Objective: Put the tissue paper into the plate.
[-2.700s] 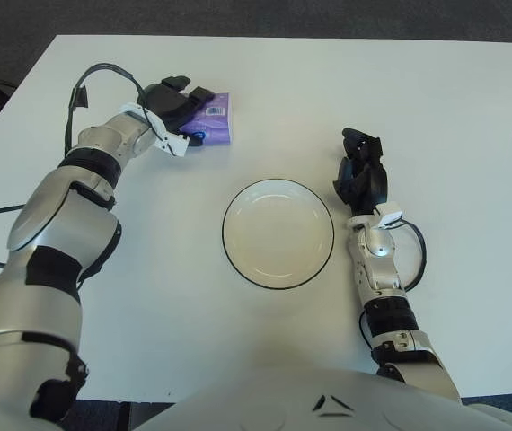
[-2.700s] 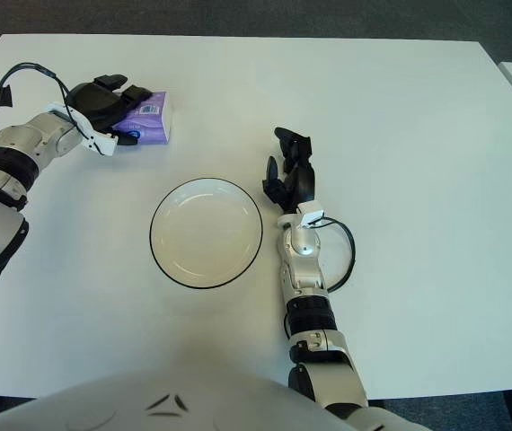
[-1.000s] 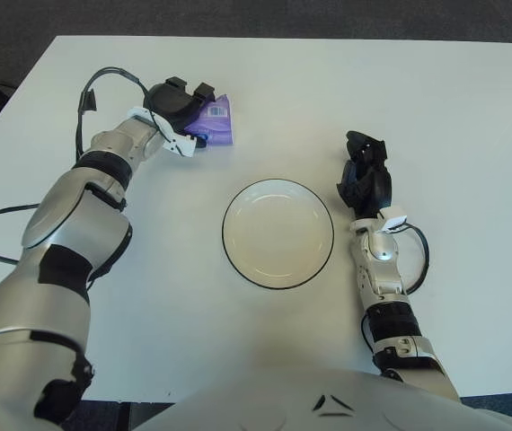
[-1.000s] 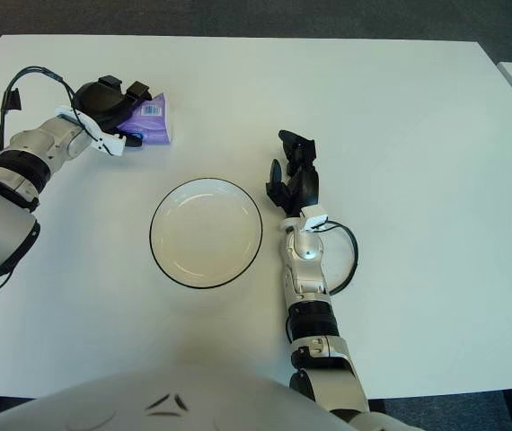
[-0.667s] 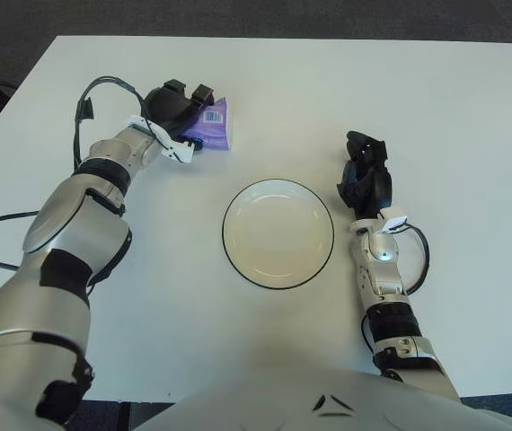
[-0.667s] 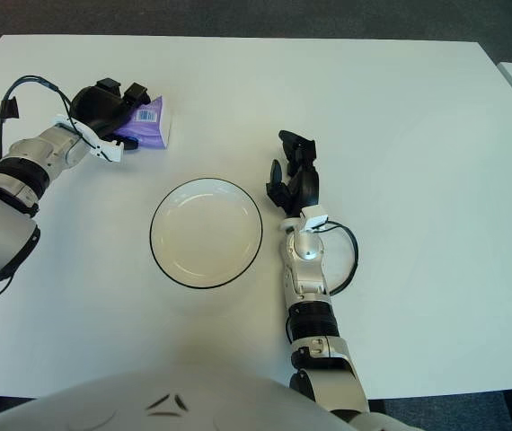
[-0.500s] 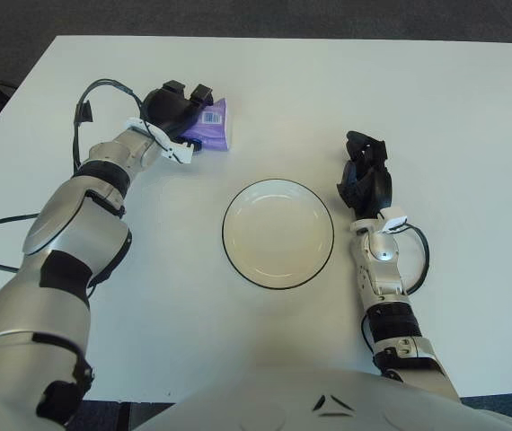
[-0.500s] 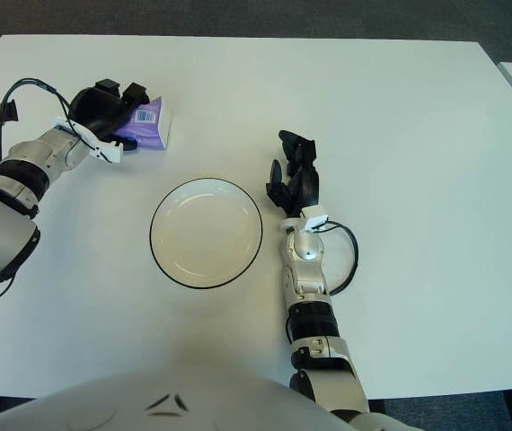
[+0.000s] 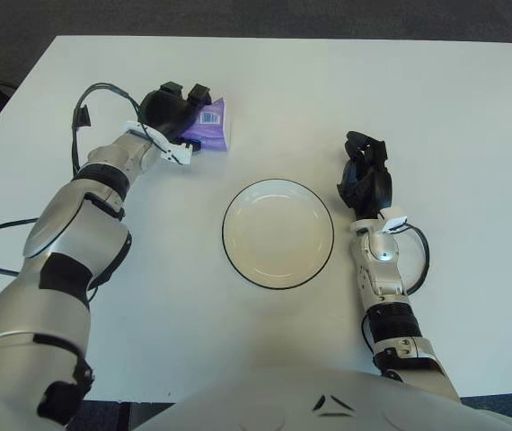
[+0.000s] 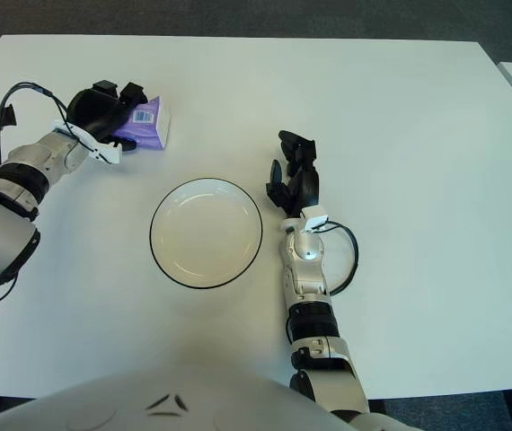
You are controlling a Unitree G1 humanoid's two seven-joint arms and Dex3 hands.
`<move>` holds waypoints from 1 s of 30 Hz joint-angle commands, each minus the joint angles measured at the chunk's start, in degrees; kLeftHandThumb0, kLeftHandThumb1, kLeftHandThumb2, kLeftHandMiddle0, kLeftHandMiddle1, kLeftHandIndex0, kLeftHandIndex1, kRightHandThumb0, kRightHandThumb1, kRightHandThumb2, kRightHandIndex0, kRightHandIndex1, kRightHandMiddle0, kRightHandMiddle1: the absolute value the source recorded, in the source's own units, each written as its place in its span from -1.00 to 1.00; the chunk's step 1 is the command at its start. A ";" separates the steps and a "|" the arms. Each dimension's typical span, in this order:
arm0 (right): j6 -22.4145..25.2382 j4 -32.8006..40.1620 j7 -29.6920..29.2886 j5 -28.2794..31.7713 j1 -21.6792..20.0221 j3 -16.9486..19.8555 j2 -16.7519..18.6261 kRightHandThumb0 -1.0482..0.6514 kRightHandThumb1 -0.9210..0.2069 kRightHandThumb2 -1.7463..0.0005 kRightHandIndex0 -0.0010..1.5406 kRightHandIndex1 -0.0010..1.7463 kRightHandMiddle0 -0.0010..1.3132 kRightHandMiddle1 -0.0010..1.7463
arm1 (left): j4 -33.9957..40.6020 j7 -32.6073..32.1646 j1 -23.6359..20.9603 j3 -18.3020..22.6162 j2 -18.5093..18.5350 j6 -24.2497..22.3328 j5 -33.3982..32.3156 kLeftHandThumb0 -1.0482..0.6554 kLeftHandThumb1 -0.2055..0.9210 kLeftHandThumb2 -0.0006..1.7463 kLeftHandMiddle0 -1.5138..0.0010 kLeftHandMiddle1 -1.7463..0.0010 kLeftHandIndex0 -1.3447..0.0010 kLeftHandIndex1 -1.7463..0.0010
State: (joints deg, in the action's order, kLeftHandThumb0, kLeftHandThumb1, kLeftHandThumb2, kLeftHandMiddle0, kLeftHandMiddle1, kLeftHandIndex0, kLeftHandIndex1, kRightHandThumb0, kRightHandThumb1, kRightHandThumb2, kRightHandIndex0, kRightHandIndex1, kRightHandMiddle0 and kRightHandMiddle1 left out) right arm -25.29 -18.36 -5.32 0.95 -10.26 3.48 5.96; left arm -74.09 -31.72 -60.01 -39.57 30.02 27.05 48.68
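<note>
Left eye view: the left hand (image 9: 172, 111) curls over the purple tissue pack (image 9: 209, 128) at the table's (image 9: 472, 108) far left, fingers clamped on it and hiding its left half; a white barcode label shows, its print unreadable

Right eye view: the pack sits well apart from the empty plate (image 10: 206, 233); the right hand (image 10: 294, 182) shows just right of the plate, fingers loosely curled, holding nothing

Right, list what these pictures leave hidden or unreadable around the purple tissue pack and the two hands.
- Purple plastic tissue pack: its left part is hidden under the black left hand in both eye views.
- Whether the pack is lifted off the white table or touching it: not settled.
- White label on the pack: print too small to read.
- Black right hand, right of the black-rimmed white plate: contact with the table unclear.
</note>
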 commanded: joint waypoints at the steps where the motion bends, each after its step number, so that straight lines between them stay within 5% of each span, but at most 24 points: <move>1: 2.32 -4.22 -0.03 0.57 5.57 0.80 -0.18 -0.29 -0.95 0.23 -0.47 -0.25 -0.98 0.27 | -0.70 -0.37 2.77 0.79 0.24 0.37 -0.36 -0.31 0.02 0.43 -0.61 -1.00 0.15 -1.00; 30: 2.89 -4.92 -0.41 -0.23 5.65 0.41 0.07 -0.27 -0.87 0.19 -0.43 -0.16 -0.95 0.29 | 8.45 2.55 -0.95 14.81 2.82 11.58 -10.59 -0.29 0.12 0.35 -0.54 -1.00 0.21 -1.00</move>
State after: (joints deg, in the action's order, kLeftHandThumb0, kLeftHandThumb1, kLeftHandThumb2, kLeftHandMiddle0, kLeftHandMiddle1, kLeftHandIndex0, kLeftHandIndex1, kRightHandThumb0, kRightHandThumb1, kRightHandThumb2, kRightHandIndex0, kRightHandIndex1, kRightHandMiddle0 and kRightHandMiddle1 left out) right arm -25.34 -18.34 -5.49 0.42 -10.24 3.32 6.09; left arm -67.10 -30.29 -59.33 -25.78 31.67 37.08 38.85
